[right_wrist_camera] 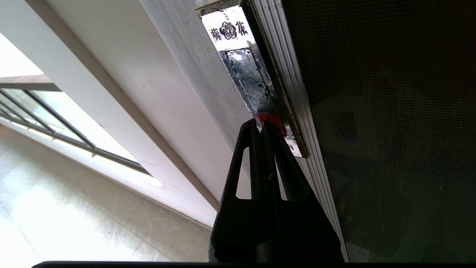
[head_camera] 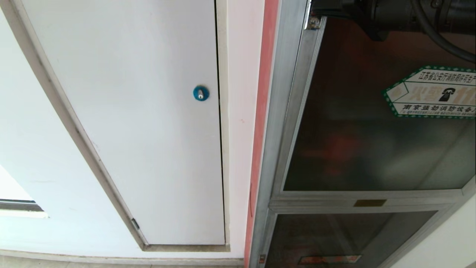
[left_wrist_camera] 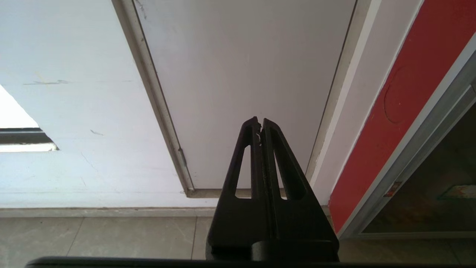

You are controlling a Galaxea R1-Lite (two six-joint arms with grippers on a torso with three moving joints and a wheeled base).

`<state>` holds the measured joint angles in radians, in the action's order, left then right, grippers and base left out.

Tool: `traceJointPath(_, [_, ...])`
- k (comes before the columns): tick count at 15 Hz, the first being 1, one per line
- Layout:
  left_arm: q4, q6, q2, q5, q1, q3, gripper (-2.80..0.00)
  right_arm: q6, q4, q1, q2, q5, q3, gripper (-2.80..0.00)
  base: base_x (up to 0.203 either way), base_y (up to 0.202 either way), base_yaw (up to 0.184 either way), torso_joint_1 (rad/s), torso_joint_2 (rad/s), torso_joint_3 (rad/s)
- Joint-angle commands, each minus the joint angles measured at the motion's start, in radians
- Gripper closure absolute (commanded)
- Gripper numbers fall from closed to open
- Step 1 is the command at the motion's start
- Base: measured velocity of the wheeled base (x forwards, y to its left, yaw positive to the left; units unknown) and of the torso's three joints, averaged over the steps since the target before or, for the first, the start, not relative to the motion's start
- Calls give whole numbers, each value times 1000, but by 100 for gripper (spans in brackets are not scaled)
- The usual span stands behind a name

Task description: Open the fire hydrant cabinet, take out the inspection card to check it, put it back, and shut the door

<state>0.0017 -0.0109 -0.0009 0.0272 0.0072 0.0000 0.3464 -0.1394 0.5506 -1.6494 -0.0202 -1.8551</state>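
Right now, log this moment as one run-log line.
stage: opening door | right gripper: shut, tips at red latch | left gripper: shut, parked facing white panel door | door: closed

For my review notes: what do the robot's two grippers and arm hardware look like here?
Both the left gripper and right gripper are matte black, with tapering triangular jaws cut by long slots. In the head view, the right arm shows dark housing with a thick black cable.
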Motion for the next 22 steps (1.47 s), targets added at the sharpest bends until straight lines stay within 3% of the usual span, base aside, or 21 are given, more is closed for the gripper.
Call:
traceJointPath(1, [0,0,1,0,0,0,0,2,0,-3,-7,-1,-3,0,0,0,0,0,0,0])
traceJointPath(16, [0,0,1,0,0,0,0,6,17,-47,-11,-12,18,0,0,0,0,0,0,0])
traceJointPath(22, [0,0,1,0,0,0,0,5,9,-30,44,8,45,0,0,0,0,0,0,0])
